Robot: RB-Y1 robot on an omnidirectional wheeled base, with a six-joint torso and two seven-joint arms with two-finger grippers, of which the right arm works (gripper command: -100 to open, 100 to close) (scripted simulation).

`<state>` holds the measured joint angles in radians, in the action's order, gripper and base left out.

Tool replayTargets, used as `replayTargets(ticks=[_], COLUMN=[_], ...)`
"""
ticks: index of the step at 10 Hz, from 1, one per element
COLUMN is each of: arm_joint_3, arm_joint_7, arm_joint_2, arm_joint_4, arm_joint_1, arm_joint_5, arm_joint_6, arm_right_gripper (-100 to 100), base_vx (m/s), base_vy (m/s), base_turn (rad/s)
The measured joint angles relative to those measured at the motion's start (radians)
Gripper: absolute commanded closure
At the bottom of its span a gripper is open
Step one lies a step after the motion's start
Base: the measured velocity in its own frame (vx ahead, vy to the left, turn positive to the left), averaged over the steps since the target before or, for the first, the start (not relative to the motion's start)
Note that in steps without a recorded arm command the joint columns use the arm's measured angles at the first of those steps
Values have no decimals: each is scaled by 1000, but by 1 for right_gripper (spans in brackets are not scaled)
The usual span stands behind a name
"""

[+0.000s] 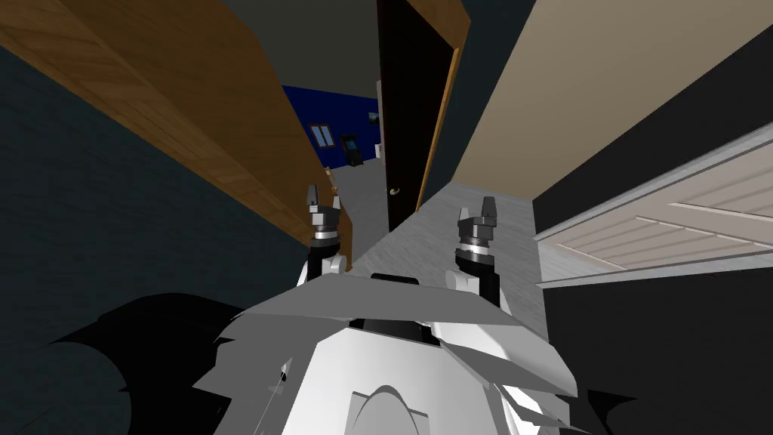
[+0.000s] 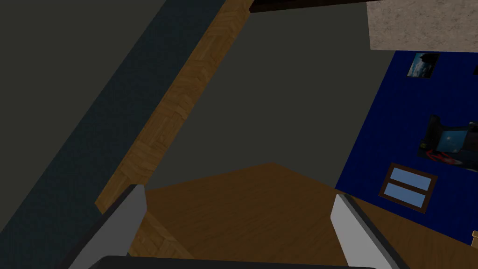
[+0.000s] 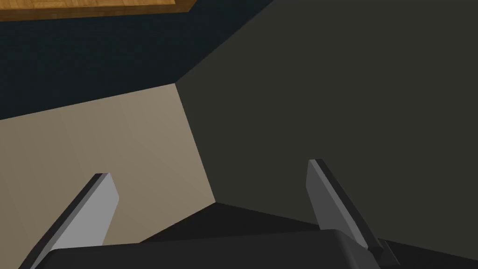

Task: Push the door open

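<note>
Ahead, dark door (image 1: 404, 113) stands upright, long axis vertical, ajar and nearly edge-on between the 2 grippers. Small curved handle (image 1: 392, 191) low on flat, smooth face. Left gripper (image 1: 322, 195) likely nearer, beside grainy wooden frame (image 1: 226, 128). Right gripper (image 1: 487, 202) over grey floor (image 1: 445, 226). Both spread wide, empty.

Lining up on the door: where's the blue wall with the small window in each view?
Head view: blue wall, through the gap left of the dark door.
Left wrist view: its window, beyond the wood frame.
Right wrist view: beige wall instead.
Shared landmark: the wood frame.
</note>
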<state>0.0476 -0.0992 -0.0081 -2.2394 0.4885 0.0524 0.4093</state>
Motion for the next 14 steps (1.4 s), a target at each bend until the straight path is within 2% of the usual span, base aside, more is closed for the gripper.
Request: replayTargets(ticks=[4,5,7,10,14], arm_joint_3=[20,23,39,58,80], arm_joint_7=[24,36,46,72,104], arm_joint_2=[-22,-35,-39,-59,-82], arm_joint_4=[78,102,139,223,306], arm_joint_1=[-25,-27,-38,-66,-89], arm_joint_5=[-14,-16,-27,-40,-56], arm_joint_6=[25,37,51,78,105], arm_right_gripper=[-100,-100,-100,-100,-100], base_vx=[157,147,128,137,99], base_vy=[-58,-27,-1,-26,-26], base_turn=[68,47,62,77,55])
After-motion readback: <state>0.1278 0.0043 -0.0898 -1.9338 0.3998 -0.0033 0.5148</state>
